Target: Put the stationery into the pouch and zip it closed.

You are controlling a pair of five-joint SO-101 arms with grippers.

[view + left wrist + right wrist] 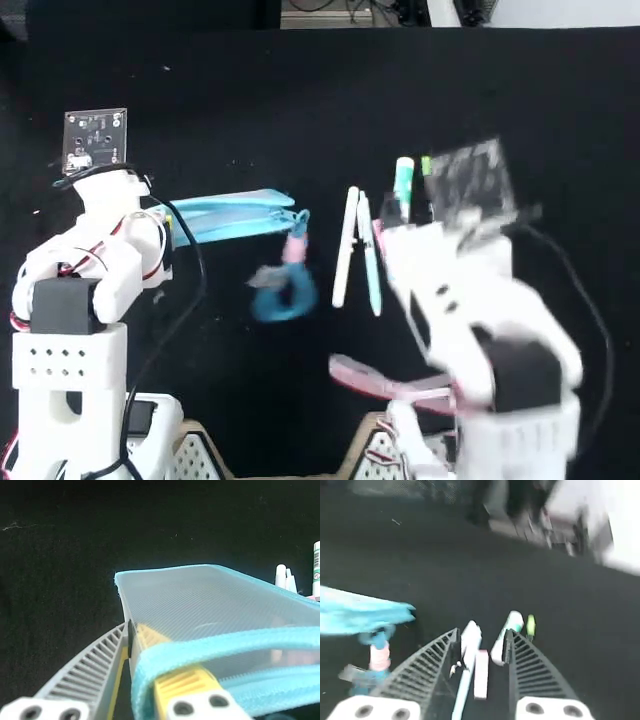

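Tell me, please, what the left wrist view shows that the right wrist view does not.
Left wrist view, not the right: the left gripper shut on the edge of the blue mesh pouch, seen close up. Right wrist view, not the left: the open right gripper, the pouch's blue-and-pink strap and a green marker. Both: the pouch, white pens and a white-and-green stick.

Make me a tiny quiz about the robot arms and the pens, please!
1. True or false: the left pincer grips the blue pouch.
2. Where do the two pens lie? A) inside the pouch B) on the black table C) in a cup
3. Fill in: the right pincer is ____ (open or shut).
Key: 1 true; 2 B; 3 open.
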